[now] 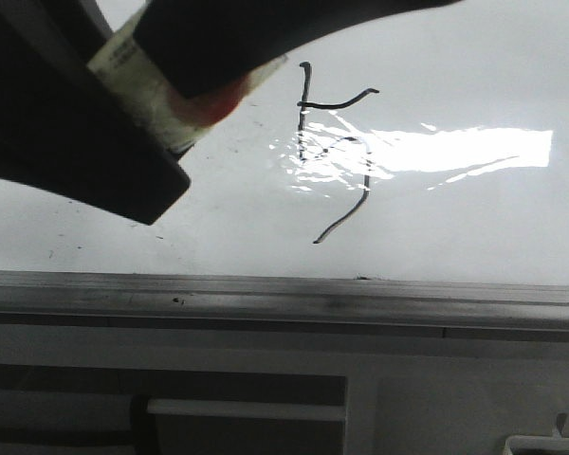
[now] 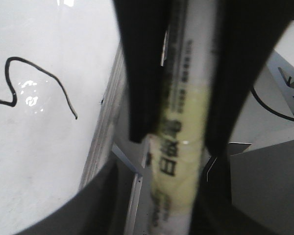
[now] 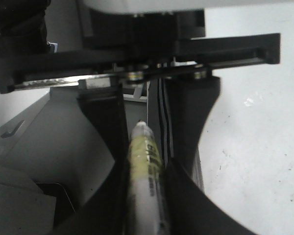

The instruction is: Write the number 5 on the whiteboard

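The number 5 (image 1: 337,104) is drawn in thin black line on the whiteboard (image 1: 455,218), partly under glare. Its curved tail (image 2: 54,81) also shows in the left wrist view. A white marker (image 1: 147,90) with a yellowish label and a red band sits between dark gripper parts at the board's upper left. My right gripper (image 3: 146,166) is shut on the marker (image 3: 144,161). My left gripper (image 2: 166,159) stands around the same marker (image 2: 179,161), with a gap on one side. The right gripper's fingers (image 2: 142,73) clamp it further along.
A grey metal rail (image 1: 284,299) runs along the board's near edge. Below it lies a grey panel with dark recesses (image 1: 247,379). Small dark specks dot the board (image 3: 255,147). Strong glare (image 1: 455,152) lies right of the figure.
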